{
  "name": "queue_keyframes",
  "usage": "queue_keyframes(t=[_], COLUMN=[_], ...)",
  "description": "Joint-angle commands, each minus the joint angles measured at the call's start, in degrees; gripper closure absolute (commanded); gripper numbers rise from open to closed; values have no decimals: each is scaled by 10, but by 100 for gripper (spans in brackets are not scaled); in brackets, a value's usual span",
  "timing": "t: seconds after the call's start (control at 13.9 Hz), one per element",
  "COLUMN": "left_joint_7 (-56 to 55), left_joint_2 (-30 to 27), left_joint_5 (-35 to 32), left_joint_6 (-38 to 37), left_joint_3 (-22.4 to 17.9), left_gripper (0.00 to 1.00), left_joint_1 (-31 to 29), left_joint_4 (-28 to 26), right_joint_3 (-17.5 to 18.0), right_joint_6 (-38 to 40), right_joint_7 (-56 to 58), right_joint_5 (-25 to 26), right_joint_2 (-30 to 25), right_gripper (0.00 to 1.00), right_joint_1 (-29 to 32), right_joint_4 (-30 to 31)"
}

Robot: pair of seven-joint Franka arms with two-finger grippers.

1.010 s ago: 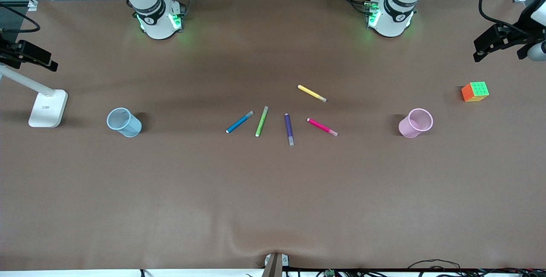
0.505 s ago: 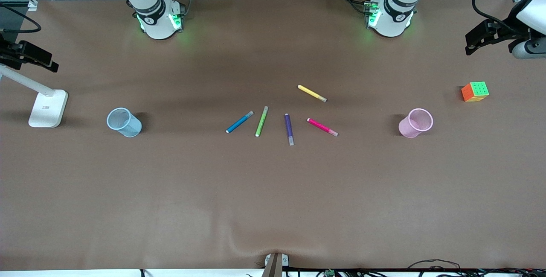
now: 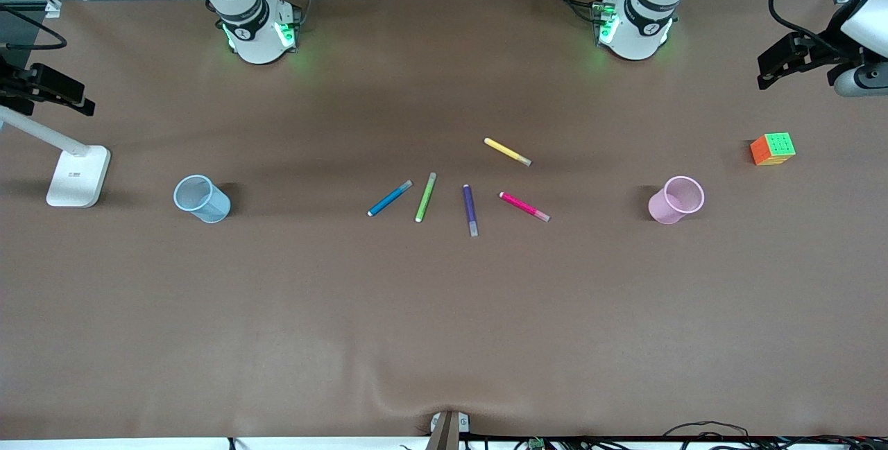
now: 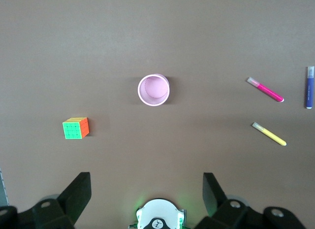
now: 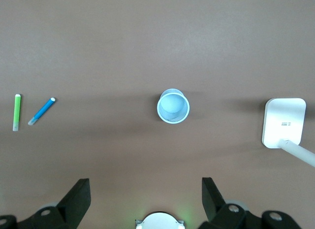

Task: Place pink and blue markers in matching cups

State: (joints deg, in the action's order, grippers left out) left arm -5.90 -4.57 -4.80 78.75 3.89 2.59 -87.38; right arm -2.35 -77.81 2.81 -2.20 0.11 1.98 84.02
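The blue marker [image 3: 389,198] and the pink marker [image 3: 524,206] lie flat mid-table among other pens. The pale blue cup [image 3: 201,198] stands upright toward the right arm's end, and the pale pink cup [image 3: 676,200] toward the left arm's end. My left gripper [image 4: 146,189] is open and empty, high over the left arm's end [image 3: 787,62]. Its view shows the pink cup [image 4: 153,89] and pink marker [image 4: 266,89]. My right gripper [image 5: 145,192] is open and empty, high over the right arm's end [image 3: 45,86]. Its view shows the blue cup [image 5: 173,106] and blue marker [image 5: 42,111].
A lime-green pen [image 3: 426,197] and a dark purple pen [image 3: 470,210] lie between the two markers; a yellow pen [image 3: 507,151] lies farther from the front camera. A colour cube [image 3: 772,149] sits by the pink cup. A white lamp base [image 3: 78,175] stands by the blue cup.
My left gripper has shifted slightly toward the robots' bases. The right gripper has barely moved. Nothing on the table has moved.
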Motion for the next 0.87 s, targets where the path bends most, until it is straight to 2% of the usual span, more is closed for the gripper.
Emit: queue_keyframes(t=[0.0,0.29,0.79], left_joint_7=[-3,-3,-3], left_joint_2=[-11,-11,-9], left_joint_5=[0,5,7], left_joint_6=[0,1,13], left_joint_3=[2,2,2], left_gripper=[0,0,0], left_joint_1=[-5,-6,-5], left_joint_4=[-9,-10,-15], right_joint_3=[0,-18,-13], right_joint_6=[-6,-1,4], right_joint_7=[17,18,18], right_joint_5=[-1,-3,-6], right_joint_2=[-16,-13,-8], right_gripper=[0,0,0], right_joint_1=[4,3,-2], right_joint_4=[19,19,12])
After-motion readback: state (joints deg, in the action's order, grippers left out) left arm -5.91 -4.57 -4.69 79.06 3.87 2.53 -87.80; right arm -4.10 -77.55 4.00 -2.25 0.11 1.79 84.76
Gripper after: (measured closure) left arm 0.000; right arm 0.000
